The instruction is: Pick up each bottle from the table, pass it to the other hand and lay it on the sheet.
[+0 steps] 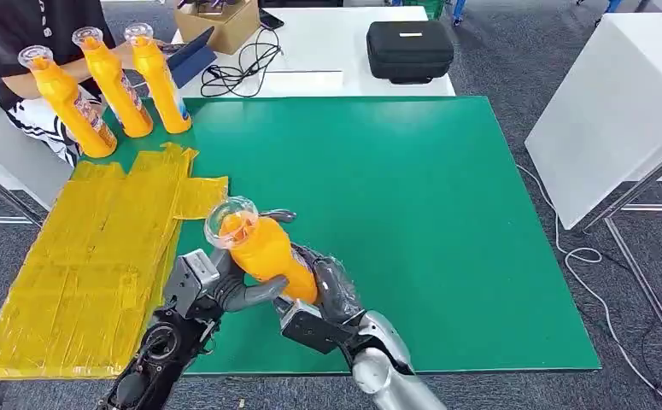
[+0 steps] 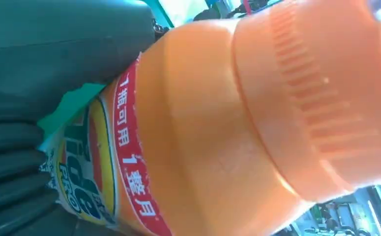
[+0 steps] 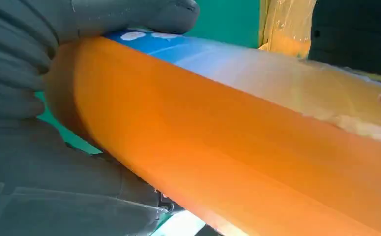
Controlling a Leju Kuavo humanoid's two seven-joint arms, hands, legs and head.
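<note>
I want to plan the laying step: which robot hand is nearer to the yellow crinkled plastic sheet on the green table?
Left. The left hand hangs just beside the yellow crinkled plastic sheet's near right edge. The right hand is farther right, across the orange bottle both hold.

- Held detergent bottle (image 1: pixel 267 249): glossy orange plastic, clear plastic cap, printed label.
- Sheet (image 1: pixel 96 265): crinkled, shiny yellow plastic film.
- Bench (image 1: pixel 413 196): matt green surface.
- Case (image 1: pixel 409 49): matt black fabric.
</note>
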